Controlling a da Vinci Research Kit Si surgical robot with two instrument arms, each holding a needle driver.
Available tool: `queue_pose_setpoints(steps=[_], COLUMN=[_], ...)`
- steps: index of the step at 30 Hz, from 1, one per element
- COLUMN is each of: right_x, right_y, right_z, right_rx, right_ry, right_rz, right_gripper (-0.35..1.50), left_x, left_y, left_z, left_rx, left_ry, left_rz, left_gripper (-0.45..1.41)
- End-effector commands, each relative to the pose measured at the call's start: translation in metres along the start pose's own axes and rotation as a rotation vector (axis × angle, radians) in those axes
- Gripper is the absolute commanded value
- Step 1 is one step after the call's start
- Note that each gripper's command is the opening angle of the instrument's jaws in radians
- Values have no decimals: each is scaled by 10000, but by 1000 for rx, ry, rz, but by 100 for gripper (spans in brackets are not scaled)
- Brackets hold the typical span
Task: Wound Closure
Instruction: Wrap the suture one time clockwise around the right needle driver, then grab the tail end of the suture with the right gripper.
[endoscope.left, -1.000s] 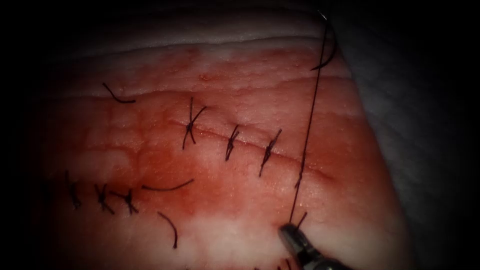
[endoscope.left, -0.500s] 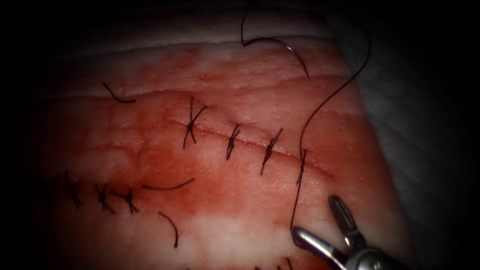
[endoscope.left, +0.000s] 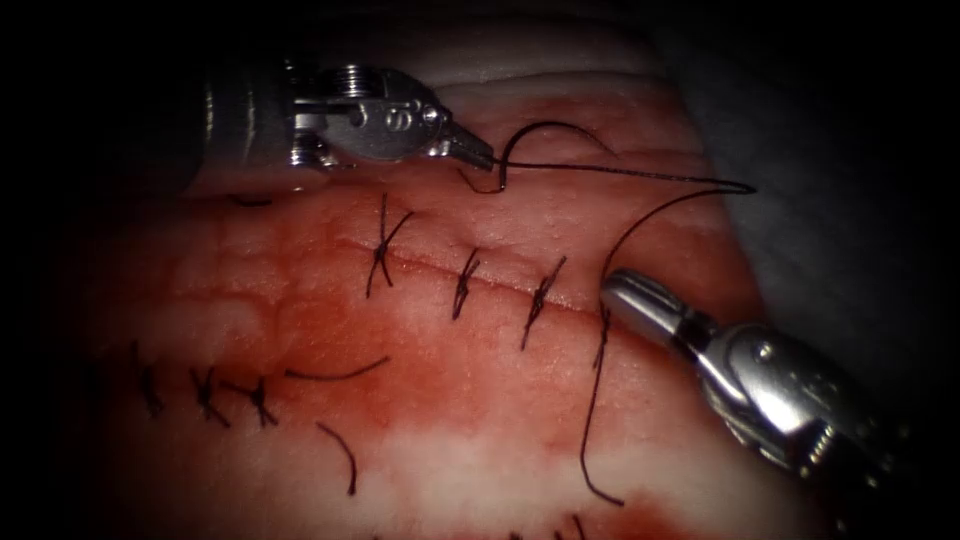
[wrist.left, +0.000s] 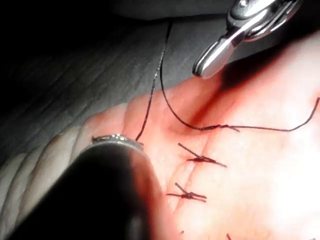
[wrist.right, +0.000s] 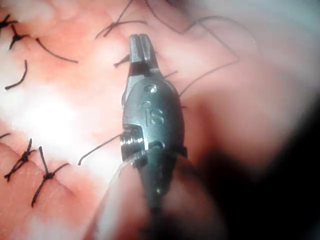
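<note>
My left tool (endoscope.left: 482, 155) comes in over the far edge of the tissue (endoscope.left: 450, 420), jaws shut on the thread (endoscope.left: 640, 177) close to the needle's tail. The curved needle (endoscope.left: 555, 124) arcs just past the jaws, out of the tissue, beyond the cut (endoscope.left: 500, 290). From there the thread runs right, loops back and enters the rightmost stitch (endoscope.left: 603, 335); its free tail (endoscope.left: 590, 470) trails toward the near edge. My right tool (endoscope.left: 618, 290) hovers at that stitch, shut, with nothing seen between its jaws (wrist.right: 141, 42). The left wrist view has the right tool (wrist.left: 202, 67) apart from the thread (wrist.left: 150, 100).
Three tied stitches (endoscope.left: 463, 283) cross the cut to the left of the newest one. A second row of knots (endoscope.left: 205, 395) lies at the lower left, with loose cut ends of thread (endoscope.left: 335, 375) nearby. Red fluid (endoscope.left: 645, 515) pools near the front edge. Grey cloth (endoscope.left: 830, 200) borders the tissue's right.
The right tool let go of the thread's tail, opened wide, then shut and moved up to the rightmost stitch. The taut thread went slack; the left tool came into view, needle beside its jaws.
</note>
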Motion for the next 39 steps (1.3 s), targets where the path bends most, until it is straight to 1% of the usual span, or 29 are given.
queue_pose_setpoints(steps=[1, 2, 4, 5, 7, 8, 9, 10, 11, 13, 14, 17, 18, 19, 20, 22, 23, 24, 25, 26, 28, 30, 32, 33, 34, 35, 36, 37, 39], right_x=[-2, -2, -1, -1, 5, 5, 10, 13, 17, 19, 20, 20, 20, 21, 21, 22, 22, 24, 24, 25, 26, 25, 21, 20, 20, 18, 11, 11, -2], right_y=[21, 21, 34, 34, 50, 50, 56, 58, 59, 58, 54, 48, 48, 41, 41, 28, 28, 18, 18, 14, 7, 1, -3, -4, -4, -6, -11, -11, -19], right_z=[24, 24, 36, 36, 48, 48, 51, 51, 51, 51, 49, 45, 45, 40, 40, 34, 34, 30, 30, 29, 29, 31, 34, 35, 35, 35, 35, 35, 32], right_rx=[0, 0, 0, 0, 32, 32, 78, 109, 198, 283, 370, 518, 518, 628, 628, 747, 747, 830, 830, 859, 916, 941, 999, 1015, 1015, 1033, 1067, 1067, 1100], right_ry=[1, 1, 3, 3, 1, 1, 24, 38, 45, 46, 52, 23, 23, 4, 4, -17, -17, -55, -55, -68, -111, -177, -272, -291, -291, -306, -352, -352, -433], right_rz=[1, 1, -2, -2, 29, 29, 78, 88, 127, 147, 158, 190, 190, 203, 203, 207, 207, 202, 202, 199, 188, 163, 56, 16, 16, -29, -125, -125, -194], right_gripper=[-35, -35, -35, -35, -35, -35, -35, -35, -35, -35, -35, -35, -35, -35, -35, -35, -35, -35, -35, -35, -35, -35, -35, -35, -35, -35, -35, -35, -35], left_x=[-2, -2, -6, -6, -7, -7, -6, -6, -5, -3, -2, 3, 3, 7, 7, 10, 10, 11, 11, 12, 13, 15, 17, 18, 18, 18, 19, 19, 19], left_y=[5, 5, 21, 21, 44, 44, 57, 61, 70, 78, 81, 83, 83, 85, 85, 86, 86, 86, 86, 87, 88, 88, 88, 89, 89, 90, 92, 92, 94], left_z=[6, 6, 7, 7, 13, 13, 18, 20, 27, 34, 41, 49, 49, 55, 55, 60, 60, 65, 65, 67, 72, 74, 72, 72, 72, 71, 69, 69, 67], left_rx=[1, 1, 2, 2, -6, -6, -11, -12, -11, -12, -10, -7, -7, -8, -8, -7, -7, -9, -9, -12, -17, -17, -20, -21, -21, -21, -22, -22, -23], left_ry=[6, 6, 14, 14, 28, 28, 37, 40, 43, 50, 53, 58, 58, 64, 64, 62, 62, 63, 63, 63, 58, 59, 64, 64, 64, 64, 65, 65, 65], left_rz=[8, 8, 15, 15, 22, 22, 24, 25, 27, 30, 33, 32, 32, 32, 32, 31, 31, 32, 32, 33, 35, 34, 35, 35, 35, 36, 37, 37, 38], left_gripper=[-45, -45, -45, -45, -45, -45, -45, -45, -45, -45, -45, -45, -45, -45, -45, -45, -45, -45, -45, -45, -45, -45, -45, -45, -45, -45, -45, -45, -45])
